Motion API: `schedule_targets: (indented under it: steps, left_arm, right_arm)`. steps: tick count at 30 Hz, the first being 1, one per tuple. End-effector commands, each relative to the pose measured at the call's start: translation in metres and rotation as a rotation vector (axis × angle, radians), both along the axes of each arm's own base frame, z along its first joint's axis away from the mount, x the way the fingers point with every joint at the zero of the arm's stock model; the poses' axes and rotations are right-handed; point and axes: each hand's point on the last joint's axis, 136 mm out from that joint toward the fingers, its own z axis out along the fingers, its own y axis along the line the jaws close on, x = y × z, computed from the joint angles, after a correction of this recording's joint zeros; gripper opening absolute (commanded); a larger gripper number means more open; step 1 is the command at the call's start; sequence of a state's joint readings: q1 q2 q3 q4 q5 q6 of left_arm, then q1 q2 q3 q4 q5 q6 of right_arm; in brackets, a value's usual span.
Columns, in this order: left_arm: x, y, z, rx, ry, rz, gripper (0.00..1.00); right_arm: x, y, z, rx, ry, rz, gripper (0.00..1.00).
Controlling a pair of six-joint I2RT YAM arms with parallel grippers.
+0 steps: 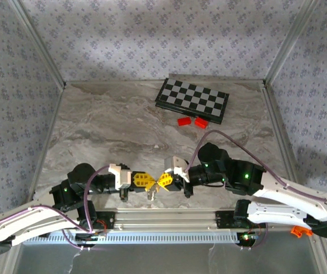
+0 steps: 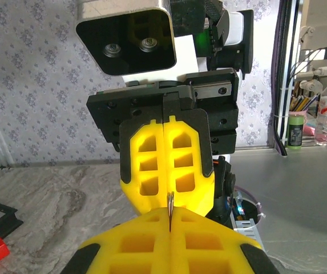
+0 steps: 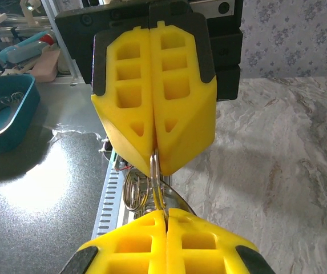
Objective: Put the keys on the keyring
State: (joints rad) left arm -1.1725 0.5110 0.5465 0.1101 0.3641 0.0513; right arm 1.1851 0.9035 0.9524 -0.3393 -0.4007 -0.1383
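Both grippers meet tip to tip high above the front part of the table. A thin metal keyring spans the short gap between them, seen edge-on in the left wrist view. My left gripper is shut on one side of the keyring. My right gripper is shut on the opposite side. Smaller rings and a silver key hang from the keyring, dangling below the fingers. How many keys hang there is hidden behind the fingers.
A folded chessboard lies at the back right, with two red blocks in front of it. A slotted cable rail runs along the near edge. A teal bowl sits off the table.
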Motion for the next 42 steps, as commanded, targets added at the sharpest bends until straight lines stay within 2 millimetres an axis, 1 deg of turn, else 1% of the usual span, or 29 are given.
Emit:
schedule_targets:
  steps: [1, 14, 21, 29, 32, 35, 37, 40, 42]
  left_arm:
    - [-0.009, 0.006, 0.025, -0.098, -0.030, -0.038, 0.00]
    - [-0.013, 0.007, 0.029, -0.119, -0.033, -0.060, 0.00]
    - [-0.016, 0.008, 0.034, -0.136, -0.040, -0.075, 0.00]
    - [-0.017, 0.008, 0.036, -0.144, -0.042, -0.085, 0.00]
    - [-0.017, 0.008, 0.038, -0.147, -0.043, -0.083, 0.00]
    - [-0.017, 0.008, 0.038, -0.145, -0.042, -0.084, 0.00]
    - [-0.017, 0.009, 0.038, -0.146, -0.038, -0.079, 0.00]
    - [-0.015, 0.010, 0.037, -0.153, -0.035, -0.066, 0.00]
    - [-0.015, 0.011, 0.038, -0.160, -0.035, -0.063, 0.00]
  right_arm:
    - [-0.003, 0.000, 0.000, -0.006, 0.007, 0.013, 0.02]
    - [-0.006, -0.001, 0.002, 0.004, 0.008, 0.028, 0.05]
    - [-0.005, -0.001, 0.002, 0.003, 0.006, 0.026, 0.06]
    - [-0.005, -0.001, 0.007, 0.010, -0.002, 0.025, 0.13]
    - [-0.005, -0.003, 0.012, 0.021, -0.006, 0.021, 0.15]
    - [-0.007, -0.006, 0.017, 0.044, -0.007, 0.018, 0.22]
    - [-0.009, -0.009, 0.020, 0.062, -0.006, 0.018, 0.30]
    - [-0.010, -0.012, 0.019, 0.074, -0.003, 0.014, 0.39]
    - [-0.011, -0.013, 0.018, 0.079, 0.003, 0.015, 0.43]
